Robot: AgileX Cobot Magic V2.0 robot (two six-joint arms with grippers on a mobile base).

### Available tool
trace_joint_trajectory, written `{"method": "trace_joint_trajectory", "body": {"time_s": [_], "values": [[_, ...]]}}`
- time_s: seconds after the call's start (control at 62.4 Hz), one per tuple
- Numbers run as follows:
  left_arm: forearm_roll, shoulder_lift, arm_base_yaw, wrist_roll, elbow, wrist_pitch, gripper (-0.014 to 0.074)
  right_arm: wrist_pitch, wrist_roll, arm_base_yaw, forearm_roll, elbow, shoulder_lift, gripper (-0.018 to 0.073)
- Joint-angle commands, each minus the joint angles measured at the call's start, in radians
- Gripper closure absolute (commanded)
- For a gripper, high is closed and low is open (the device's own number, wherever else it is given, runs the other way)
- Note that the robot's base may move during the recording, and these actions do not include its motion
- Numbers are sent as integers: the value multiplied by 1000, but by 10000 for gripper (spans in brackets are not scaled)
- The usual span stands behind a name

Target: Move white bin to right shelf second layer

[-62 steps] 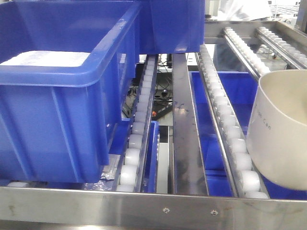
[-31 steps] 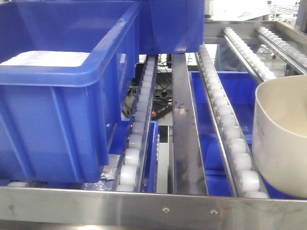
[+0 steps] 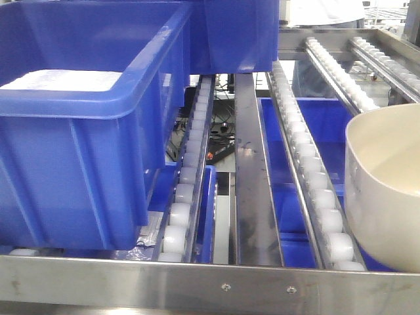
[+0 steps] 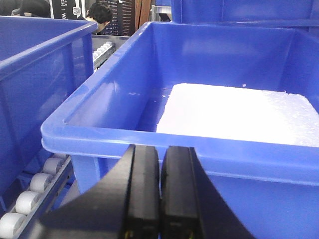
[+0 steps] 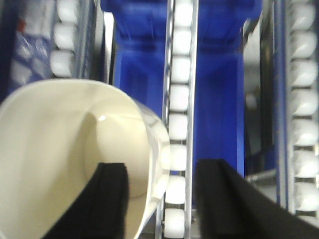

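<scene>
Rail of flat steel (image 3: 197, 282), screwed, nearest of all along the bottom edge of the front view, marking the lip of the right shelf second layer (image 3: 252, 197). Just behind it, at lower right, white bin (image 3: 384, 190), mouth up and tipped toward the camera, base seemingly down by the roller track (image 3: 315, 190) beside it, though contact there cut off by the frame edge. From the right wrist view, right gripper (image 5: 162, 167) straddling the bin's wall: one black finger (image 5: 112, 199) inside the mouth, the other outside over the rollers, spread apart with a sliver of gap on either side of the wall, so no clamp visible. Left gripper (image 4: 159, 149) pressed together on nothing, parked low before the rim of the blue crate (image 3: 72, 131) filling the left half of the front view. To finish the placing well, by this reading: check that the base sits square across two tracks rather than perched on one, level the mouth, then lift the fingers straight up along the wall so as not to drag or tip it. Mind the slope; smooth tub on free rollers likely to creep toward the rail. Farther back, second blue crate (image 3: 230, 33) at top centre, more roller tracks (image 3: 341, 65) at upper right.
</scene>
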Motion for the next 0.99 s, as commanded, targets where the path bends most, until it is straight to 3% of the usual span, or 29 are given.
{"method": "trace_joint_trajectory", "body": {"time_s": [0.0,0.112,0.465,0.977], "values": [[-7,-16,1,-4,27,-81,512,-53,-13,-8,0,2,-79,328],[-7,-16,1,-4,27,-81,512,-88,-18,-8,0,100,-204,521],[-7,-16,1,-4,27,-81,512,-285,-18,-8,0,302,-606,506],[-7,-16,1,-4,27,-81,512,-314,-20,-7,-11,322,-635,506]]}}
